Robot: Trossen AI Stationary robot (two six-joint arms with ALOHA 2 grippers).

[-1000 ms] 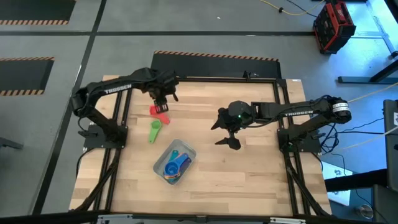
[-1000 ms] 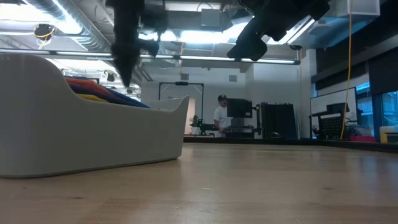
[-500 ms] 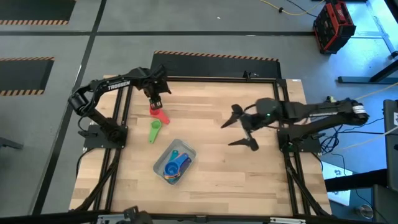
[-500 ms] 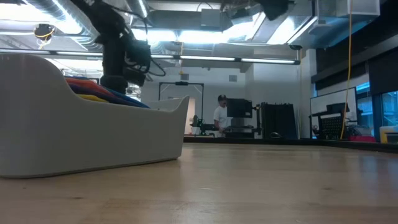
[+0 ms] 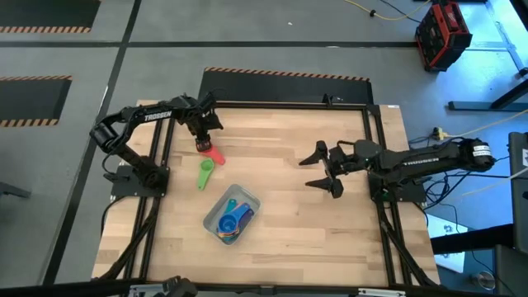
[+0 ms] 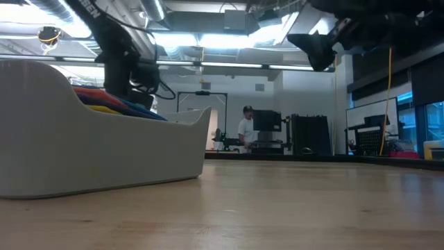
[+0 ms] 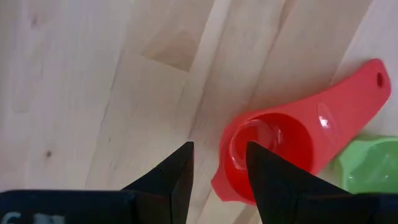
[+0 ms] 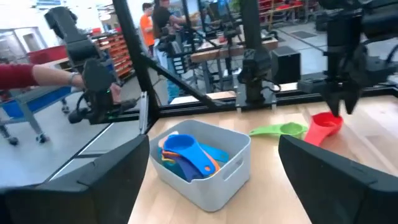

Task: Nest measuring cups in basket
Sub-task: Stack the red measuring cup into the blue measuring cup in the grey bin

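The red measuring cup [image 5: 214, 154] lies bowl-up on the wooden table, and the green cup [image 5: 205, 174] lies just nearer. My left gripper [image 5: 202, 142] is low over the red cup [image 7: 292, 143] and open. One finger stands over the bowl and the other outside the rim. The pale basket [image 5: 252, 200] sits nearer still and holds the blue cup [image 8: 186, 149] with several other coloured cups. My right gripper [image 5: 323, 171] hovers wide open right of the table's middle, touching nothing. My left gripper [image 7: 219, 149] comes at the red cup from above, pointing down, with the bowl's rim [image 7: 219, 177] showing in the gap between its fingers. The cup lies flat on the table. I cannot tell whether the fingers touch it.
The green cup [image 7: 373, 168] lies close against the red cup's handle side. Bare wood stretches between the basket [image 8: 211, 180] and my right gripper [image 8: 214, 146]. A black frame borders the table. People stand in the room beyond, one [image 6: 244, 132] far off.
My left gripper has come down and drifted a little toward the table's left edge, ending low over the red cup. My right gripper has drawn back toward the table's right edge, still wide open. The cups and the basket have stayed where they were.
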